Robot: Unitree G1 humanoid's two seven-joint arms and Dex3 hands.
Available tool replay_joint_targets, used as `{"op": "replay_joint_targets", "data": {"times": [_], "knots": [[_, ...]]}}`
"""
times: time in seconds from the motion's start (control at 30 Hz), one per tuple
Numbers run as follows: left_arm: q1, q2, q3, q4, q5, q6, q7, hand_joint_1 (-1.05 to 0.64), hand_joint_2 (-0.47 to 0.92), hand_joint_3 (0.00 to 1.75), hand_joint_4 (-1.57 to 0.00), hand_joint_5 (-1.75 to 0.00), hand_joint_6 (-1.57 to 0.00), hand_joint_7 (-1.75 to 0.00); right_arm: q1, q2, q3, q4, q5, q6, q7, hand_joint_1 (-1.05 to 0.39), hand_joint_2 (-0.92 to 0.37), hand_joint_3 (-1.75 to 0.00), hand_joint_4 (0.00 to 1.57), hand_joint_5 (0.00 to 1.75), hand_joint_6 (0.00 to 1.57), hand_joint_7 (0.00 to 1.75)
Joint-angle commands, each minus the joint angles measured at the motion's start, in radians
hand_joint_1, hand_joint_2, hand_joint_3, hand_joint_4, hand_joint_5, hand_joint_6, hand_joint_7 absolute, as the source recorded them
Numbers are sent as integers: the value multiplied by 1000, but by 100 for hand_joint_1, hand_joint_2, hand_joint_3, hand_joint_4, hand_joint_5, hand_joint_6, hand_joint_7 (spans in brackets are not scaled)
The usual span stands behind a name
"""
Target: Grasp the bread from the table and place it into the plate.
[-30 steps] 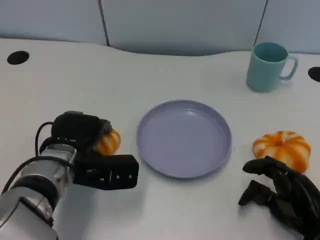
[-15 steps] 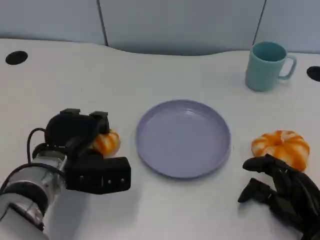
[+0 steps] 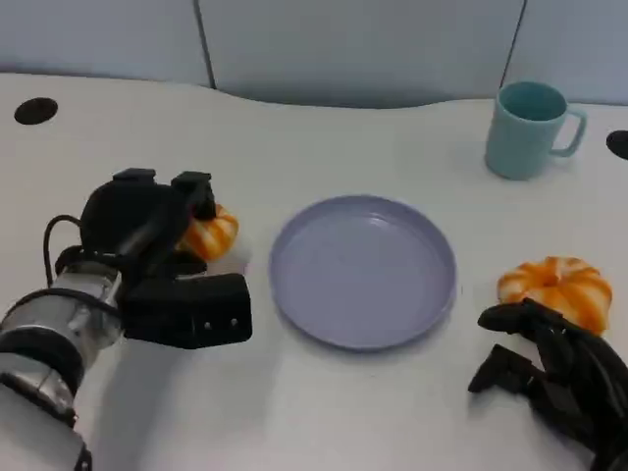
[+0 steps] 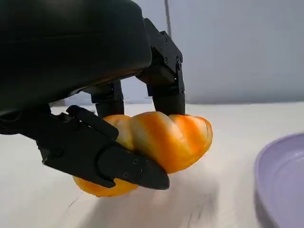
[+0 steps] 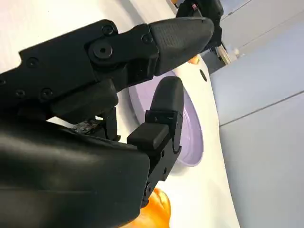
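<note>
Left of the plate (image 3: 362,270), the left hand (image 3: 157,257) grips the bread (image 4: 159,142).
Right hand (image 3: 549,378) (fingers apart, holding nothing) rests beside a second orange loaf (image 3: 554,289).

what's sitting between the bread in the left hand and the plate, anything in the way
Nothing visible. The left hand grips the bread, and only bare table separates it from the plate. The mug stands well aside.

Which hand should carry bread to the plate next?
Left. The left hand already grips a bread beside the plate. The right hand holds nothing, near the other bread.
</note>
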Motion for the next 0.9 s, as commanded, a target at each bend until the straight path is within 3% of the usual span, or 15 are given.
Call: {"op": "replay_joint_targets", "data": {"times": [0.03, 0.17, 0.3, 0.43, 0.57, 0.77, 0.83, 0.9], "knots": [[-77, -40, -25, -30, 25, -30, 72, -11, 80, 31, -86, -175, -66, -171, 8, -17, 1, 14, -15, 15, -16, -46, -92, -17, 64, 142, 66, 99], [-87, -78, -33, -32, 26, -58, 87, -11, 58, 75, -87, -175, -66, -174, 10, -19, 3, 11, -14, 17, -13, -44, -92, -17, 64, 142, 65, 99], [-97, -113, -50, -39, 37, -114, 103, -12, 53, 92, -88, -175, -67, -175, 10, -19, 5, 13, -14, 14, -8, -45, -92, -18, 64, 142, 66, 100], [-102, -119, -56, -35, 39, -128, 106, -14, 53, 96, -88, -175, -68, -175, 10, -19, 6, 13, -14, 14, -9, -45, -92, -18, 64, 142, 66, 100], [-119, -134, -88, -35, 43, -248, 10, -20, 62, 95, -92, -175, -73, -174, 13, -13, 5, 9, -9, 19, -13, -45, -92, -17, 64, 142, 66, 100], [-121, -146, -90, -28, 25, -296, -97, -23, 58, 93, -93, -175, -77, -167, 12, -10, 3, 14, -1, 13, -3, -46, -92, -16, 65, 142, 67, 100], [-117, -153, -81, -25, 9, -314, -138, -23, 57, 107, -94, -175, -79, -168, 12, -9, 2, 12, 1, 15, 0, -47, -92, -16, 64, 142, 67, 100], [-117, -161, -82, -23, 7, -310, -177, -23, 58, 110, -94, -175, -77, -172, 14, -9, 6, 7, -4, 17, -7, -47, -92, -16, 64, 143, 67, 100]]}}
